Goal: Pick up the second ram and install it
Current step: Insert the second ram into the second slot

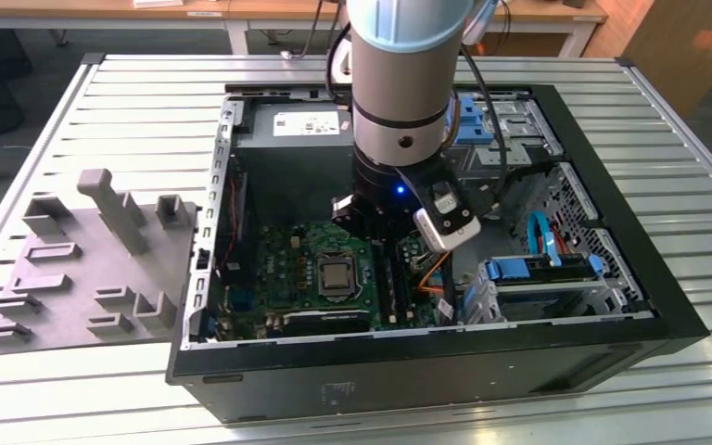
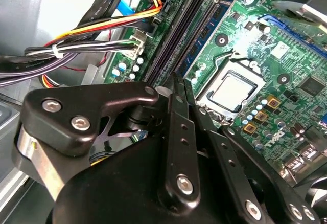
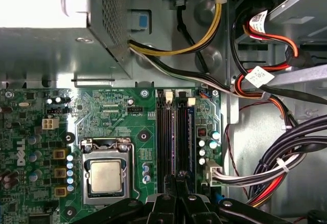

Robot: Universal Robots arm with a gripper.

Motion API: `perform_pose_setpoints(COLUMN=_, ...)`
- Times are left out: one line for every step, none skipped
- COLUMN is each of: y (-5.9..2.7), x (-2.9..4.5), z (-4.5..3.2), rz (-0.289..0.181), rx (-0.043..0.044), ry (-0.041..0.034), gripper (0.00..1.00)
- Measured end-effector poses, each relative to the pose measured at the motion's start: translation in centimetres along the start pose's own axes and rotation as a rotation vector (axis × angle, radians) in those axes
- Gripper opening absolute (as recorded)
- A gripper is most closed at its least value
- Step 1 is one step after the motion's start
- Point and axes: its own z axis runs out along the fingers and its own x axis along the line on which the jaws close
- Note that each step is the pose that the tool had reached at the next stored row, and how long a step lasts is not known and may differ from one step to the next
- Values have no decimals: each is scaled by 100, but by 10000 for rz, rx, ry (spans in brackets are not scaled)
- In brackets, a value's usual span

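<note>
Gripper point(image 3: 179, 179) fingers pressed together, nothing seen between; tips over ram slots point(image 3: 173, 132), lower centre, first wrist view. Second ram likely seated edge-on there (cannot tell apart). Advise vertical, even press; confirm end latches point(image 3: 168, 95) close.

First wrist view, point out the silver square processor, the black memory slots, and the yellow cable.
silver square processor point(image 3: 106, 176), first wrist view, centre of its lid
black memory slots point(image 3: 164, 142), first wrist view, midway along one slot
yellow cable point(image 3: 219, 14), first wrist view, its upper stretch
</note>
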Motion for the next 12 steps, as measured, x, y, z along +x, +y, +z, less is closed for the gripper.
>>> perform_pose_setpoints(y=1, x=0, z=1, rz=0, rx=-4, ry=0, gripper=12)
perform_pose_setpoints(y=1, x=0, z=4, rz=0, rx=-7, ry=0, gripper=12)
perform_pose_setpoints(y=2, x=0, z=8, rz=0, rx=-10, ry=-1, gripper=12)
perform_pose_setpoints(y=1, x=0, z=9, rz=0, rx=-7, ry=1, gripper=12)
perform_pose_setpoints(y=1, x=0, z=9, rz=0, rx=-7, ry=0, gripper=12)
perform_pose_setpoints(y=1, x=1, z=9, rz=0, rx=-6, ry=1, gripper=12)
perform_pose_setpoints(y=1, x=1, z=9, rz=0, rx=-6, ry=1, gripper=12)
perform_pose_setpoints(y=1, x=1, z=9, rz=0, rx=-6, ry=1, gripper=12)
perform_pose_setpoints(y=2, x=1, z=10, rz=1, rx=-8, ry=1, gripper=12)
perform_pose_setpoints(y=3, x=1, z=11, rz=1, rx=-17, ry=1, gripper=12)
perform_pose_setpoints(y=4, x=1, z=12, rz=1, rx=-23, ry=1, gripper=12)
perform_pose_setpoints(y=4, x=1, z=14, rz=1, rx=-27, ry=1, gripper=12)
